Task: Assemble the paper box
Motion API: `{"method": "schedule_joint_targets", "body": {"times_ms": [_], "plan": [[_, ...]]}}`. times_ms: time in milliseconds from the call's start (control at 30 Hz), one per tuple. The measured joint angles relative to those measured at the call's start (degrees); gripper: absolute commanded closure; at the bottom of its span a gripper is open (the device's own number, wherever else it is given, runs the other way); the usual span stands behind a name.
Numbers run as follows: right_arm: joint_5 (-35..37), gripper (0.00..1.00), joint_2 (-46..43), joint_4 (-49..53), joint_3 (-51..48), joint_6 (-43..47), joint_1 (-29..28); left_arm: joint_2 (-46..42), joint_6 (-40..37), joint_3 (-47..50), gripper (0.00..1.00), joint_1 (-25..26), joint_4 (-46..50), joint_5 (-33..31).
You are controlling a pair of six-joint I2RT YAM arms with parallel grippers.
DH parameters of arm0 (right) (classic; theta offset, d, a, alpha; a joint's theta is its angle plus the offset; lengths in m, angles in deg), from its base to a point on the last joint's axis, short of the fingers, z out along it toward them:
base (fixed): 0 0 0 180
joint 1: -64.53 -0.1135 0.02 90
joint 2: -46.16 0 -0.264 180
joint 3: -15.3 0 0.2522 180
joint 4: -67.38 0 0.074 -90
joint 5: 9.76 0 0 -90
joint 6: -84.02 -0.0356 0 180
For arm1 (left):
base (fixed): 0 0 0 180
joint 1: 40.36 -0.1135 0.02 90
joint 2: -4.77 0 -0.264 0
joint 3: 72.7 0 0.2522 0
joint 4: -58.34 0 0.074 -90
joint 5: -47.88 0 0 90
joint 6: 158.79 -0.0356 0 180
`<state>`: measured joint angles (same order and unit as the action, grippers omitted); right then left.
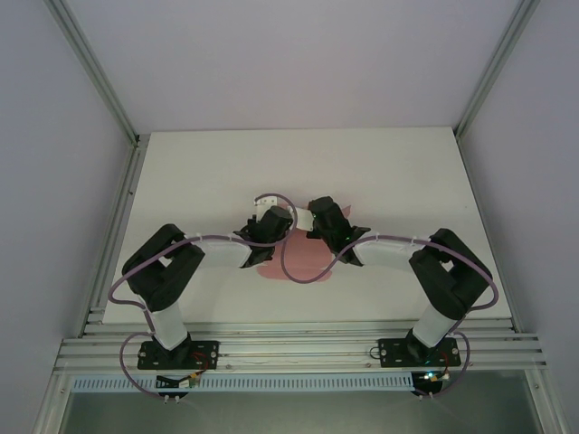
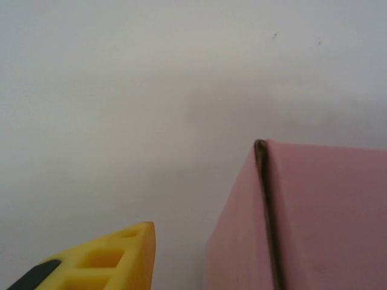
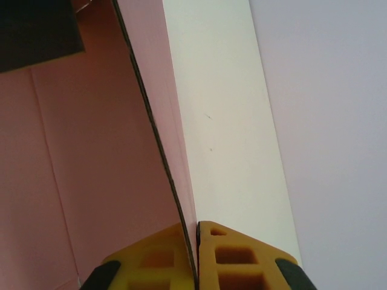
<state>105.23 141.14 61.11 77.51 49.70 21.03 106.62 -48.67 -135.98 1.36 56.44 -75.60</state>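
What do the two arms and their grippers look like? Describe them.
The left arm and right arm are black jointed links, each with a white forearm section, on black base plates. A mauve cable loops along each. The left finger and right fingers are yellow, moulded with hollow pockets and black patches.

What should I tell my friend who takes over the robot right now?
Right end effector: shut, pinching the edge of a raised wall of the paper box.
Left end effector: beside the box. Its one finger in view sits apart from a folded corner; the gripper is part open.
Box: on the table, between both arms.
Done: back wall folded up, one corner formed.
Left: probably more flaps and closing. The arms hide much of it, so check first.
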Motion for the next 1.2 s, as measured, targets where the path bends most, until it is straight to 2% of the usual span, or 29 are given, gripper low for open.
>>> {"method": "schedule_joint_targets", "body": {"times_ms": [67, 133, 200, 233, 400, 467, 500, 533, 567, 700, 867, 933, 1067, 1200], "plan": [[-0.02, 1.0, 0.0, 0.22, 0.2, -0.04, 0.0, 0.0, -0.04, 0.0, 0.71, -0.33, -1.05, 1.03], [-0.17, 1.0, 0.0, 0.57, 0.46, -0.31, 0.0, 0.02, -0.13, 0.0, 0.82, -0.55, -1.79, 2.21], [-0.17, 0.95, 0.02, 0.9, 0.74, -0.66, 0.0, 0.04, -0.42, -0.02, 0.94, -0.59, -2.58, 3.32], [-0.22, 0.89, 0.13, 1.03, 0.9, -0.9, 0.0, 0.07, -1.53, -0.04, 1.0, -0.59, -2.47, 3.56], [-0.57, 0.54, 1.36, 1.31, 1.2, -5.01, 0.02, 1.25, -1.64, -0.13, 1.0, -1.38, -1.86, 2.32], [-0.35, 0.37, 1.38, 1.01, 1.2, -6.29, 0.31, 1.25, -1.42, -0.13, 1.0, -2.16, -1.84, 0.94], [-0.15, 0.24, 1.38, 0.48, 1.22, -7.32, 0.42, 1.22, -1.4, -0.13, 1.0, -2.56, -1.86, 0.35], [-0.15, 0.04, 1.33, -0.09, 1.25, -8.0, 0.61, 1.2, -1.27, -0.13, 1.0, -2.82, -1.9, -0.2], [-0.17, 0.0, 1.18, -0.5, 1.27, -8.66, 0.81, 1.16, -1.25, -0.13, 1.0, -2.89, -1.9, -0.61], [-1.31, 0.0, -3.32, -0.63, 1.25, -12.35, 1.73, -0.24, -1.18, 0.17, 1.0, -3.23, -2.1, -1.77], [-2.62, 0.0, -17.84, 0.44, 1.18, -23.87, 3.5, -4.68, 0.31, 1.77, 1.0, -4.02, -3.32, -0.7], [-3.1, 0.0, -23.82, 5.07, 2.64, -33.07, 5.44, -6.86, 1.46, 3.37, 1.0, -4.83, -5.2, 2.1], [-9.57, 0.0, -31.85, 22.47, 12.15, -61.64, 13.46, -12.61, 4.48, 9.66, 1.0, -6.14, -13.11, 9.46], [-18.91, 0.01, -36.2, 32.33, 15.93, -82.29, 15.65, -15.61, 6.49, 13.94, 1.0, -6.03, -19.71, 10.32]]}}
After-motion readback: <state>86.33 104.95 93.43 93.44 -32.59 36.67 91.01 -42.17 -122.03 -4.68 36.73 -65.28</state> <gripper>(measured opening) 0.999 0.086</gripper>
